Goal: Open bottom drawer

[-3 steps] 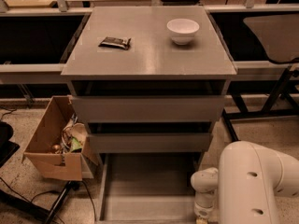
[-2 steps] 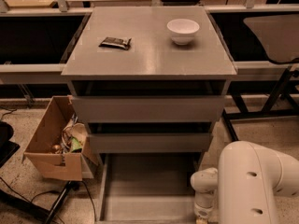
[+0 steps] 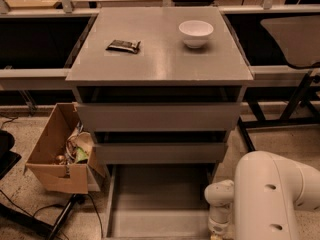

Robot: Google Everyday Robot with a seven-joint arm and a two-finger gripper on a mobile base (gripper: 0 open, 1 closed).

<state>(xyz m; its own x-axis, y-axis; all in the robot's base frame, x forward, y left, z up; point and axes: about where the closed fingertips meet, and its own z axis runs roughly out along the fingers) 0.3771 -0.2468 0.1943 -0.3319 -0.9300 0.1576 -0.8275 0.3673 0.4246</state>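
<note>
Flanking bottom drawer (image 3: 160, 201): cardboard box (image 3: 54, 170), hand (image 3: 216, 231) by front corner.

Gripper (image 3: 216, 230) sits beside bottom drawer (image 3: 159, 204), at its right front.

I have one view, set high in front of the cabinet (image 3: 160, 59) and tilted steeply down at it from fairly near; my arm (image 3: 275, 199) fills the lower right, the gripper (image 3: 216, 233) at the bottom edge beside the bottom drawer (image 3: 157, 204)
</note>
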